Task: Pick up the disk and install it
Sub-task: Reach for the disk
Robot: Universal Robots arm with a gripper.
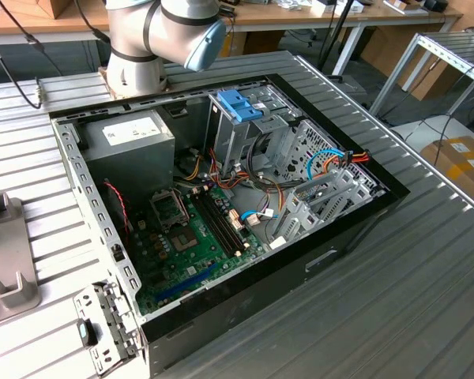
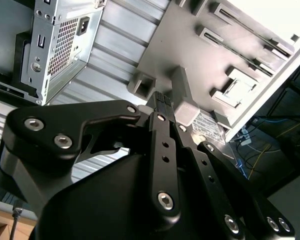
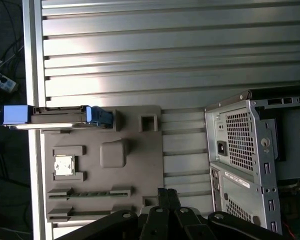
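The disk stands on its edge in a slot at the far side of a grey fixture plate, its metal body framed by bright blue rails and an end tab. In the first wrist view my gripper hovers above the plate's opposite edge, well apart from the disk, with the jaws shut and nothing between them. The second wrist view shows the same black fingertips pressed together over the plate.
An open computer case lies on the ribbed metal table, with a tall metal drive cage and its blue latch inside. The case's rear panel sits beside the plate. The plate also holds a small chip.
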